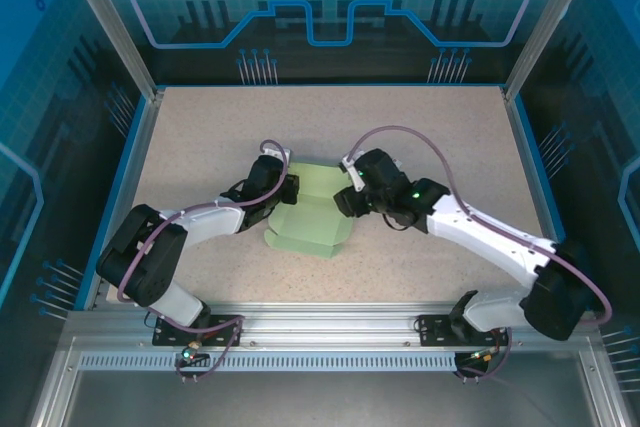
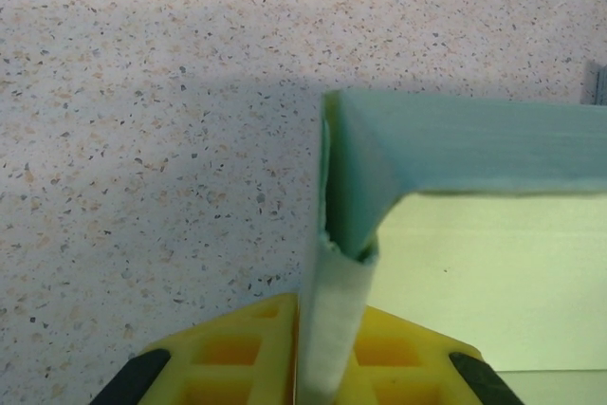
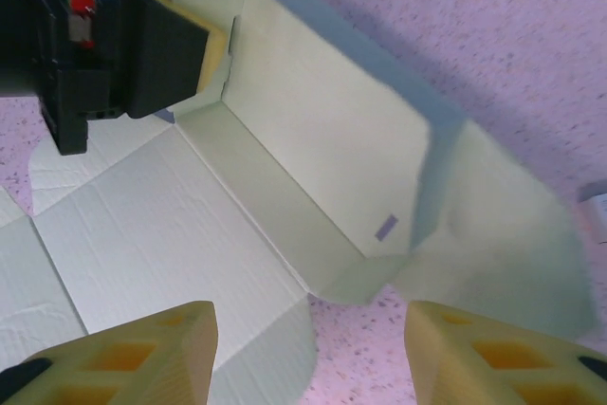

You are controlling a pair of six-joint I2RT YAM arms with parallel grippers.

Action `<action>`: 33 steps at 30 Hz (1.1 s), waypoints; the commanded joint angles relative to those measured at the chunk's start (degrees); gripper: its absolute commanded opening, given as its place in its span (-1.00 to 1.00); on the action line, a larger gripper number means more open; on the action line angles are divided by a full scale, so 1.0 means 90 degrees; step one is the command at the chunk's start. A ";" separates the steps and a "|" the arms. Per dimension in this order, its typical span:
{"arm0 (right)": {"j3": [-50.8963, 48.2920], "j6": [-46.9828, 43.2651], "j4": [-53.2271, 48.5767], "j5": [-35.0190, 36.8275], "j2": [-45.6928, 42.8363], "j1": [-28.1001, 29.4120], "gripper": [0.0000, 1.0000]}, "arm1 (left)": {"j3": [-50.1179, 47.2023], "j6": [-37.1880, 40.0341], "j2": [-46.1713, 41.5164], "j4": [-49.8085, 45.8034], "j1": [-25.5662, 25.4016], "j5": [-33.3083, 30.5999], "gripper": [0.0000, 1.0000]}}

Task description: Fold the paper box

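Two grippers are working at the paper box (image 1: 312, 222), which is lying partly folded in the middle of the table (image 1: 200, 127) between them. The left gripper (image 2: 327, 362) is pinching a raised side flap (image 2: 334, 315), its fingers (image 2: 237, 353) closed tight on the thin card beside the upright back wall (image 2: 474, 149). The right gripper (image 3: 308, 353) is hovering over the other end with its fingers apart, gripping nothing.

Nothing seems to be pinning the flat base, so a push from the right arm is likely to slide the whole sheet rather than bend it. Pulling on the clamped flap risks creasing the card off its score line or tearing the corner. Letting go early would probably let the flap spring back.
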 commanded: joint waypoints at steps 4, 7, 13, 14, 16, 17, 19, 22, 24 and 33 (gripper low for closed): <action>-0.0143 -0.0542 -0.0641 -0.0591 -0.0935 -0.1191 0.13 | 0.0143 -0.0183 -0.0314 -0.0178 -0.0042 0.0057 -0.71; -0.0593 -0.0191 -0.0318 -0.1184 -0.1187 -0.2109 0.13 | 0.0166 -0.0214 -0.0355 -0.0237 -0.0040 0.0085 -0.71; -0.1455 0.0399 0.0452 -0.1947 -0.0866 -0.3198 0.11 | 0.0163 -0.0327 -0.0422 -0.0267 -0.0050 0.0182 -0.71; -0.1560 0.0416 0.0609 -0.2026 -0.0766 -0.3232 0.11 | 0.0170 -0.0343 -0.0421 -0.0274 -0.0049 0.0201 -0.71; -0.1692 0.0412 0.0882 -0.2215 -0.0538 -0.3234 0.11 | 0.0206 -0.0357 -0.0443 -0.0350 -0.0044 0.0256 -0.71; -0.1767 0.0391 0.1130 -0.2429 -0.0362 -0.3227 0.11 | 0.0208 -0.0359 -0.0476 -0.0383 -0.0053 0.0279 -0.71; -0.1806 0.0366 0.1508 -0.2902 -0.0082 -0.3193 0.09 | 0.0151 -0.0393 -0.0556 -0.0384 -0.0054 0.0271 -0.71; -0.1832 0.0309 0.2057 -0.3349 0.0138 -0.3008 0.09 | 0.0091 -0.0436 -0.0656 -0.0405 -0.0049 0.0271 -0.71; -0.1807 0.0276 0.2313 -0.3507 0.0258 -0.2907 0.09 | 0.0067 -0.0473 -0.0717 -0.0451 -0.0054 0.0290 -0.71; -0.1558 -0.0034 0.2658 -0.4354 0.0575 -0.2514 0.03 | 0.0001 -0.0505 -0.1023 -0.0739 -0.0052 0.0223 -0.71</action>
